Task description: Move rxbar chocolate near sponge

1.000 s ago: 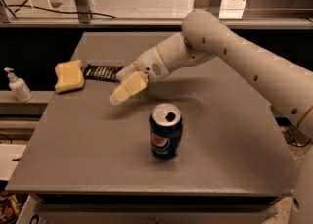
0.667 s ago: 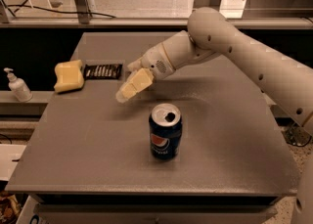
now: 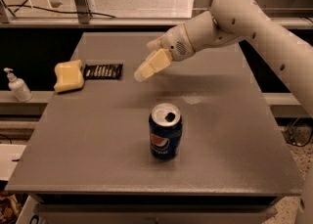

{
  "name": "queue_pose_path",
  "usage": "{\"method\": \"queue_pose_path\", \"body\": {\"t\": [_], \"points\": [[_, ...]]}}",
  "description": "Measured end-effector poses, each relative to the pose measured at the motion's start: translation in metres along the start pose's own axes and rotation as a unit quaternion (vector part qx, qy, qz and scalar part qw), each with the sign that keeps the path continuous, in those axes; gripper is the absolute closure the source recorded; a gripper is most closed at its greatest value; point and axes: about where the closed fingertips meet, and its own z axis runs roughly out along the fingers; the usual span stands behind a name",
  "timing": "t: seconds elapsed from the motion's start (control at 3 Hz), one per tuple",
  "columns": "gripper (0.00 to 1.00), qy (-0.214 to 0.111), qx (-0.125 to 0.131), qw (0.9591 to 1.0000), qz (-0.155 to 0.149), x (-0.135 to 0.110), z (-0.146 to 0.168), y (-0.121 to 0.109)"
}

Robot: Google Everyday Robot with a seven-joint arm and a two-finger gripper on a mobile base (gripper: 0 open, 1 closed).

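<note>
The rxbar chocolate [image 3: 102,71], a thin flat black bar with white print, lies on the grey table [image 3: 98,145] at the left. Its left end touches the pale yellow sponge [image 3: 68,76] beside it. My gripper [image 3: 142,73], pale yellow, hangs above the table to the right of the bar, apart from it and holding nothing. The white arm reaches in from the upper right.
A blue Pepsi can [image 3: 165,131] with an open top stands upright in the middle of the table, below the gripper. A small white pump bottle [image 3: 17,86] stands on a ledge left of the table. A rail runs behind the table's far edge.
The gripper has drawn back to the right and upward, away from the bar. The bar and the sponge stay side by side.
</note>
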Motion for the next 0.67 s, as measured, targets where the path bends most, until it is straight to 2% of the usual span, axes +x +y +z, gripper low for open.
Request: {"method": "queue_pose_path", "body": {"t": [0.33, 0.67], "points": [[0.0, -0.023, 0.031, 0.9988, -0.029, -0.0112, -0.0331, -0.0207], [0.0, -0.026, 0.033, 0.9985, -0.034, -0.0151, -0.0351, -0.0217]]}}
